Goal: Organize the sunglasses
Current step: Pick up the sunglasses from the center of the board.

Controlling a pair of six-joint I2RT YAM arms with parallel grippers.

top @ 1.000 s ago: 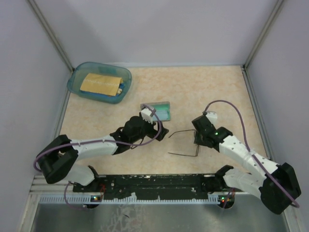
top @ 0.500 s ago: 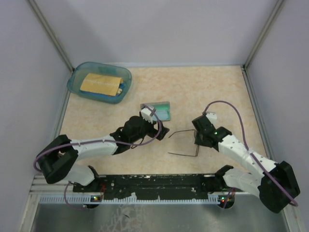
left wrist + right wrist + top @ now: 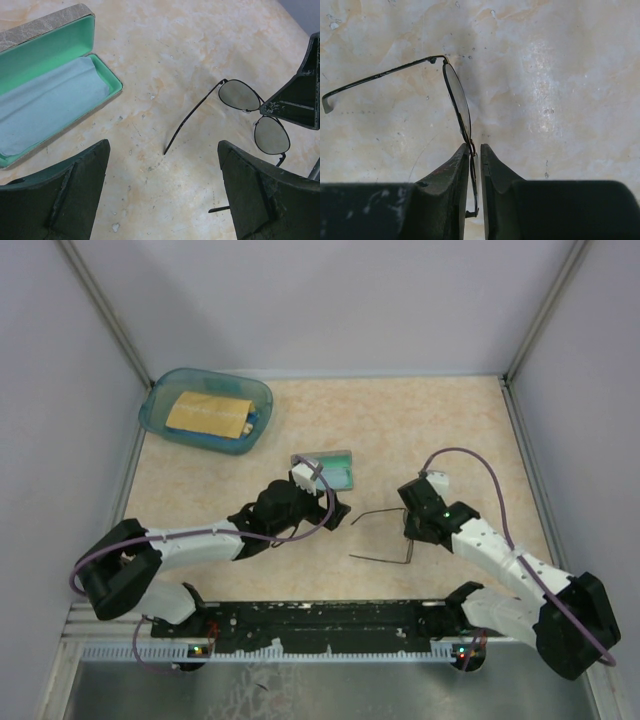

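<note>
The right gripper is closing on the sunglasses' thin bridge; that narrow hold may slip or bend it. The left gripper hangs spread.

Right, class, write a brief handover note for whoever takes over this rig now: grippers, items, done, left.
Left gripper: open, empty, above the table between case and sunglasses.
Right gripper: closing on the sunglasses' front, temples unfolded.
Case: open, cloth inside.
Done: glasses reached.
Left: probably fold temples, put sunglasses in case, close it.
</note>
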